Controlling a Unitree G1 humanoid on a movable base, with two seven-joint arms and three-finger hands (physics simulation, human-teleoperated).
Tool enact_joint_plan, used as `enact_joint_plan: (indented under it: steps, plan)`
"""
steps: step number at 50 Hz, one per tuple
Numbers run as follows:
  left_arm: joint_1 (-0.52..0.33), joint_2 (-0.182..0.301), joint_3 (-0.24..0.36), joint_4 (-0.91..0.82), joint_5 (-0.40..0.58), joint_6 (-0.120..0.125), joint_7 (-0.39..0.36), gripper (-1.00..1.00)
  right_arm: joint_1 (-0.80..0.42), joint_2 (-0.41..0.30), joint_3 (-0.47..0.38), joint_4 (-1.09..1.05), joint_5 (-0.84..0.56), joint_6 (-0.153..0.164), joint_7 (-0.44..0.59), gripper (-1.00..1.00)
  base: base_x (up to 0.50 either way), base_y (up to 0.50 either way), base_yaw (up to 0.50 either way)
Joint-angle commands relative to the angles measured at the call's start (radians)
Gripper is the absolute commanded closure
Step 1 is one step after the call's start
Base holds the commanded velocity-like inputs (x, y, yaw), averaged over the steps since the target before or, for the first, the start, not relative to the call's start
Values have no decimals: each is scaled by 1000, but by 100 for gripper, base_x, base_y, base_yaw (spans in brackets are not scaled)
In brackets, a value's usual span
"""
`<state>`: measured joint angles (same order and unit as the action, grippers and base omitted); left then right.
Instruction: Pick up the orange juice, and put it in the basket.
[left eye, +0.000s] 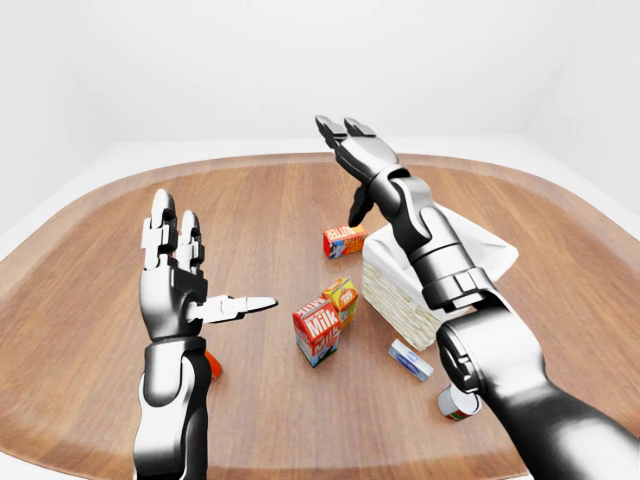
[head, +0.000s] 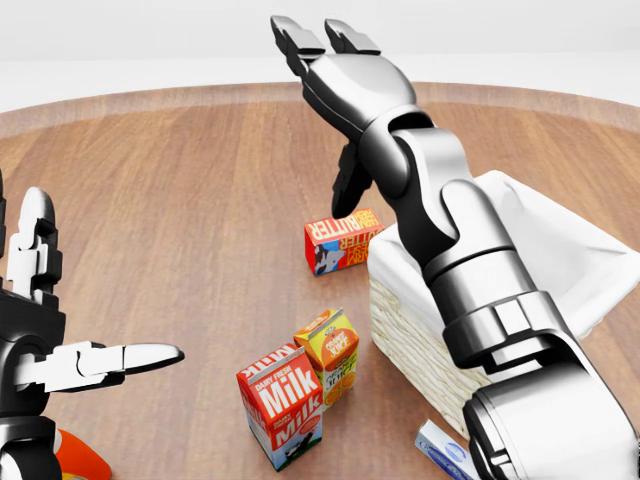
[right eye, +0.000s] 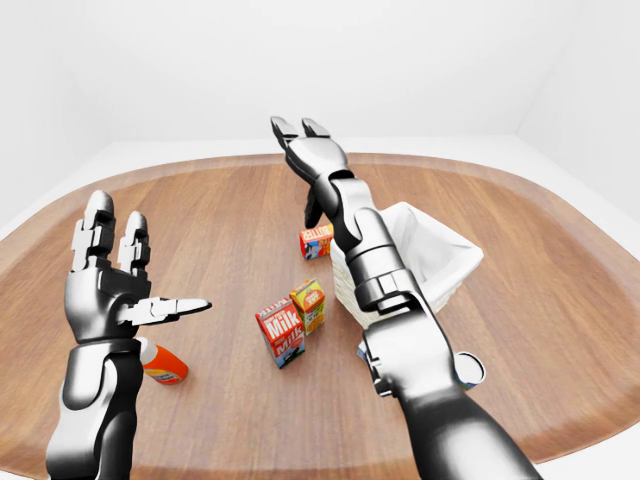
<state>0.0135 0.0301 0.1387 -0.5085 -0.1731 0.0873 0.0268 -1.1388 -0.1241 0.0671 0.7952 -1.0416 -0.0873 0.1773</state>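
Landmark: the white woven basket, standing on the round wooden surface.

Hidden or cut off:
- Right arm crosses over the basket in the head view, covering much of its rim and its inside; contents cannot be told.
- Small blue-and-white box lies flat just below the basket; its print is too small to read, and the head view cuts it at the bottom edge.
- A can further below the basket, partly behind the right forearm in the left-eye view.
- Orange bottle with white cap, well left of the basket; the left forearm covers most of it in the left-eye view.

Count: 1 basket, 1 orange juice carton, 1 milk carton, 1 butter box, 1 small box, 1 can, 1 bottle, 2 hands.

- Orange juice carton stands upright just left of the basket, touching or nearly touching the milk carton, which stands to its lower left.
- Butter box lies at the basket's upper-left corner.
- Right hand is raised above and left of the basket, fingers spread, holding nothing.
- Left hand is well left of the basket, upright, fingers spread, thumb pointing toward the basket, empty.
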Motion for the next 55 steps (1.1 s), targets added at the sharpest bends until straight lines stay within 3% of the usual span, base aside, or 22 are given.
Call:
enact_joint_plan:
  steps: [1,15,34,55]
  plan:
    - [0,0,0,1,-1,0,0,-100,-54,28,28,167,-77,0,-56,-100,0,0,0]
    - [-4,1,0,6,-2,0,1,-100,-104,36,38,343,-133,0,-127,-100,0,0,0]
    - [-4,1,2,10,-4,0,1,-100,-81,76,39,362,-101,0,-82,-100,0,0,0]
    - [-11,5,6,14,-8,0,0,-100,-36,85,49,391,-105,0,-113,-100,0,0,0]
